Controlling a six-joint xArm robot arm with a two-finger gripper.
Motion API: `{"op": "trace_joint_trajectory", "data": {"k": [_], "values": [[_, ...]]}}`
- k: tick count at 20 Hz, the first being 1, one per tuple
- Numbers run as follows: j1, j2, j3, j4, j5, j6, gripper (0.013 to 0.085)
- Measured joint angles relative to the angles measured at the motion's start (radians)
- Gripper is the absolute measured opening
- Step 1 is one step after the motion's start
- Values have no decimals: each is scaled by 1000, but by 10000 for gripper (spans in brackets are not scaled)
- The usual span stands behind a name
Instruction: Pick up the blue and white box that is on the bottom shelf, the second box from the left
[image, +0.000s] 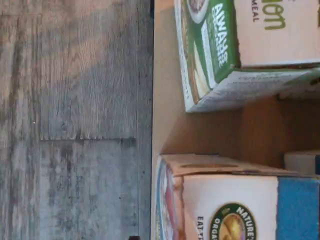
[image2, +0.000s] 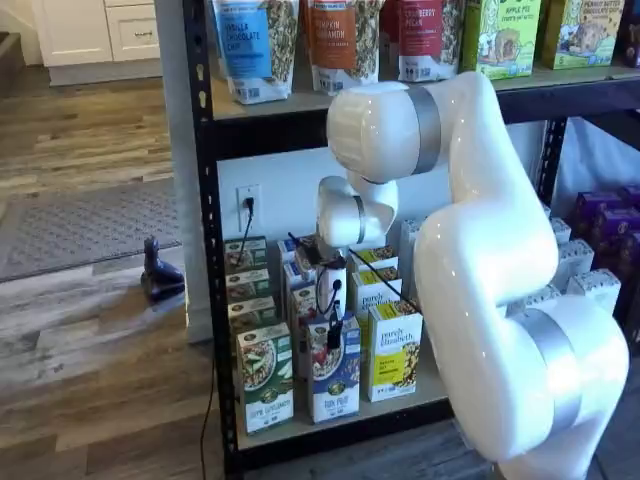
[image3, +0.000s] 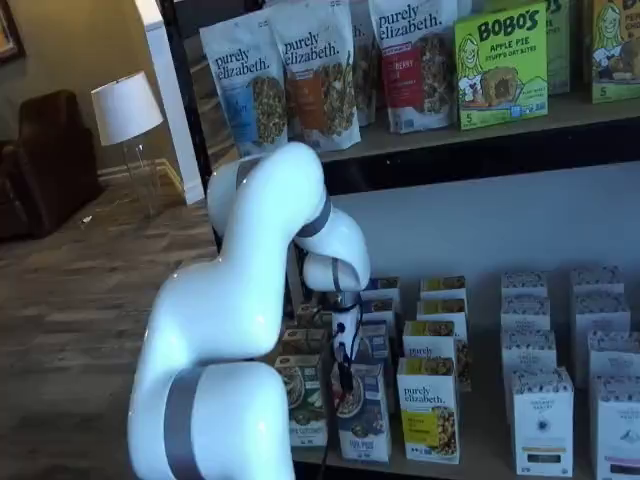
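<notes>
One hand (image2: 334, 338) hangs over the blue and white box (image2: 334, 382) on the bottom shelf (image2: 420, 395), fingers spread wide; centre on its narrow sides, lower squarely, clear the green carton (image2: 265, 390).

Wrist cam close, turned sideways over the bottom shelf (image: 165, 100) edge; both shelf views frontal, farther back, share arm & rack.

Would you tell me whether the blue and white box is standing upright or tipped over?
Upright: in both shelf views the blue and white box stands on the bottom shelf, its front facing outward.

The blue and white box (image2: 335, 372) stands upright at the front of the bottom shelf (image2: 330, 427)
</notes>
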Motion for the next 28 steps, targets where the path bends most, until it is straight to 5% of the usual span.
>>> {"op": "trace_joint_trajectory", "data": {"k": [15,26,28], "values": [[3,50,-42,-79,25,68,850],[2,62,-35,-72,12,62,850],[2,59,-29,-69,9,59,770]]}}
